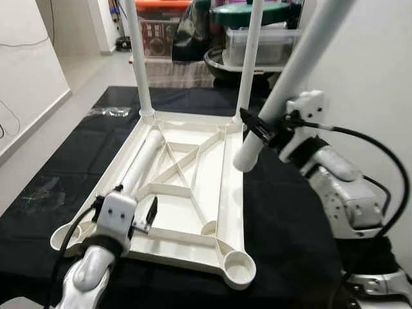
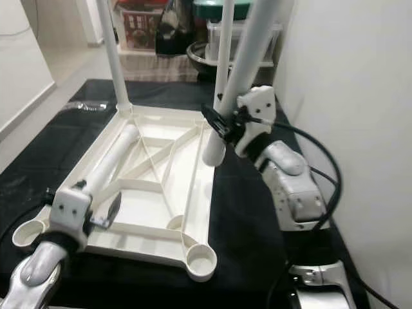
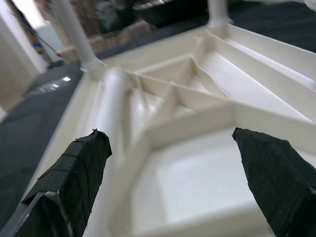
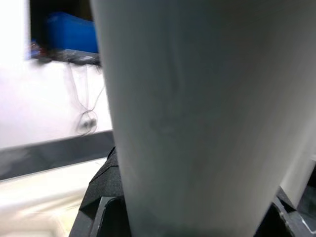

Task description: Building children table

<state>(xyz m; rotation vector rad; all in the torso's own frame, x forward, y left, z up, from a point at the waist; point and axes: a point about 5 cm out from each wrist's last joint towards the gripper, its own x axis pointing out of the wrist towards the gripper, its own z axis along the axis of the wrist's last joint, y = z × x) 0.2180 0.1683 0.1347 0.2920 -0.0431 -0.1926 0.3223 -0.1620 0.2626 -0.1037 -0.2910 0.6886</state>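
Note:
The white tabletop (image 1: 232,193) lies upside down on a black mat. Two white legs (image 1: 138,64) (image 1: 251,58) stand upright in its far corner sockets. A third leg (image 1: 143,161) lies loose inside the frame along the left side. My right gripper (image 1: 257,129) is shut on a fourth leg (image 1: 290,77), held tilted above the tabletop's right edge with its lower end in the air. My left gripper (image 1: 143,209) hovers open over the near left part of the frame; the lying leg (image 3: 111,113) runs just beside one finger (image 3: 74,182). Both near corner sockets (image 1: 238,267) (image 1: 64,237) are empty.
The black mat (image 1: 283,219) covers the work table around the tabletop. A white wall (image 1: 373,64) stands close on the right. Plastic storage bins (image 1: 264,42) and boxes are stacked behind the far edge. Pale floor (image 1: 38,129) lies to the left.

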